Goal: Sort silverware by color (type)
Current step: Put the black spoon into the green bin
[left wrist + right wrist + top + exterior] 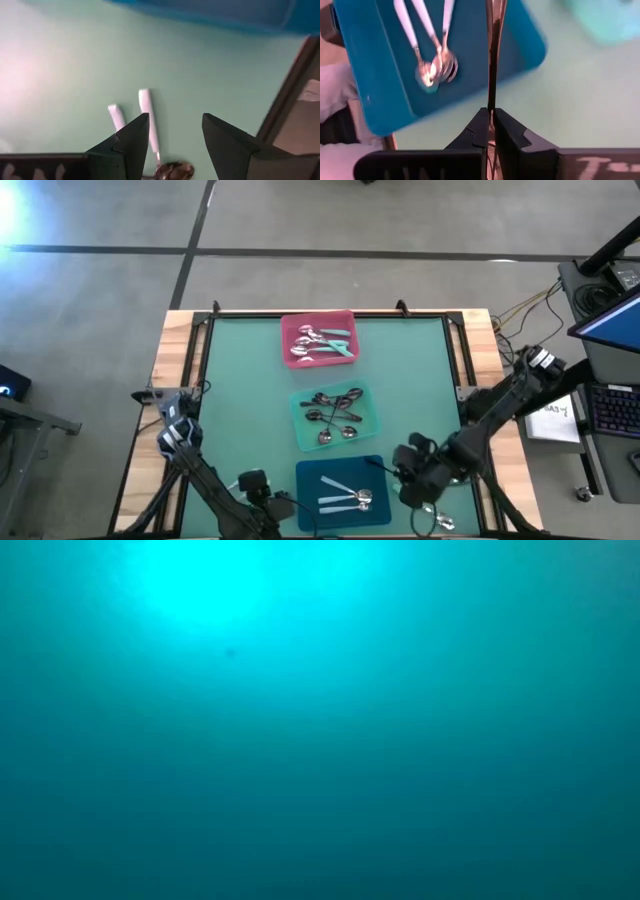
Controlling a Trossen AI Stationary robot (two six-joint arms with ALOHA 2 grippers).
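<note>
My right gripper [490,112] is shut on a dark metal spoon [492,50] above the mat, by the right side of the dark-teal tray [375,480]. That tray holds three pale-handled spoons [432,60]. The mint tray [370,425] holds several dark spoons [335,412]. The pink tray [290,330] holds teal-handled spoons [335,340]. My left gripper [175,125] stands open, pointing down over two pale-handled spoons [148,120] that lie flat on the mat left of the dark-teal tray. The low view shows only a teal blur. My right gripper pinches the dark spoon's slim shaft [491,97] between its two fingers. The spoon runs straight on past the fingertips, seen edge-on, along the fingers. The fingers slant down toward the mat, and the spoon is clear of the mat and the trays. The fingers hide which end they have.
A few loose spoons [435,520] lie on the mat near its near right corner, beside my right arm. A black frame [175,380] borders the green mat. A desk with a keyboard [610,410] and cables stands off the table's right side.
</note>
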